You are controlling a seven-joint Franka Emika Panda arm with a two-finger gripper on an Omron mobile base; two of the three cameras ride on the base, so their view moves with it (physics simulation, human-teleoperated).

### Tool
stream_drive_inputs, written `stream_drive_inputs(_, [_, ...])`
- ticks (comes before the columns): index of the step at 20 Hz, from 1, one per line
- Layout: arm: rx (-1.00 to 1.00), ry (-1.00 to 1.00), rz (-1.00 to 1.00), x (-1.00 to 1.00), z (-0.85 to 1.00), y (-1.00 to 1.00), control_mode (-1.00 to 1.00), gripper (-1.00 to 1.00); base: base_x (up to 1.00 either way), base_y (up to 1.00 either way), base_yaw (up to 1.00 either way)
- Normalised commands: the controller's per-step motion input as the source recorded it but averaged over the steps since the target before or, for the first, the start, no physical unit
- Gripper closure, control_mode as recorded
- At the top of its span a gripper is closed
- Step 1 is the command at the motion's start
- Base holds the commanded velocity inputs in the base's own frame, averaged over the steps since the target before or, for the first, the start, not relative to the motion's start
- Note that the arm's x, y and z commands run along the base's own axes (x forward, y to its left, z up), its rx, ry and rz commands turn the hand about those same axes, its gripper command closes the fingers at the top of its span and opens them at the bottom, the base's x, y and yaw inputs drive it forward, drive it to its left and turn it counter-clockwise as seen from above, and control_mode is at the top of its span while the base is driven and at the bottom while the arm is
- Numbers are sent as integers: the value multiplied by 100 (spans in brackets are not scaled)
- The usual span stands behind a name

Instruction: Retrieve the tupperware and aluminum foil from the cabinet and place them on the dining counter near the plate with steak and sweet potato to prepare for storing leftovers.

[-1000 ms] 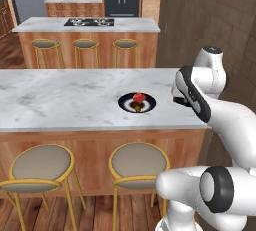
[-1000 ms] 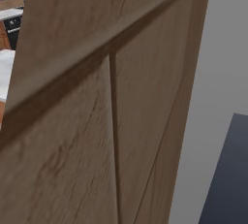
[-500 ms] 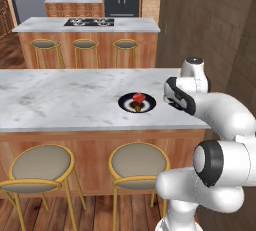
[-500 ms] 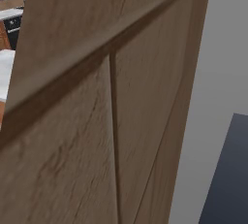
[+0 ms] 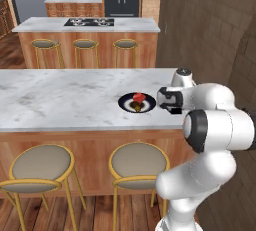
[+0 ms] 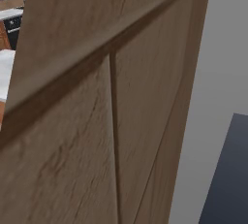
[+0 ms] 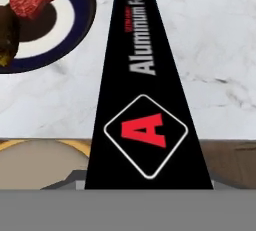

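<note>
In the left base view, the gripper [image 5: 167, 101] is at the right centre of the frame, low over the right end of the dining counter [image 5: 60, 100], just beside the plate [image 5: 137, 103] with the steak [image 5: 139, 97]. A dark object sits at the gripper, but from here I cannot tell its grasp.

In the right base view, a brown wooden panel [image 6: 106, 102] stands close before the camera.

In the hand view, the aluminum foil [image 7: 142, 100] runs from the bottom centre up to the top centre of the frame, and it seems to be clenched in the claw, though the fingertips are hidden under the carton. Its far end with the red cap lies over the marble, and the plate [image 7: 75, 30] is at the upper left, near the carton but apart from it. The near end seems to hang past the counter edge, above a stool [image 7: 40, 162].

To do this step well, I think the carton should go lower and a little further in over the marble, parallel to the plate, so that it cannot tip off the edge when released
</note>
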Motion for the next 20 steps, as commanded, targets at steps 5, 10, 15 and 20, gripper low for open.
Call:
stream_drive_inputs(5, [0, 0, 8, 53, -49, -14, -100, 100, 0, 0, 0])
stream_drive_inputs(10, [0, 0, 6, 48, -45, -15, -100, 100, 0, 0, 0])
stream_drive_inputs(15, [0, 0, 6, 65, -46, -15, -100, 100, 0, 0, 0])
stream_drive_inputs(20, [0, -1, 2, 81, -14, -7, -100, -100, 0, 0, 0])
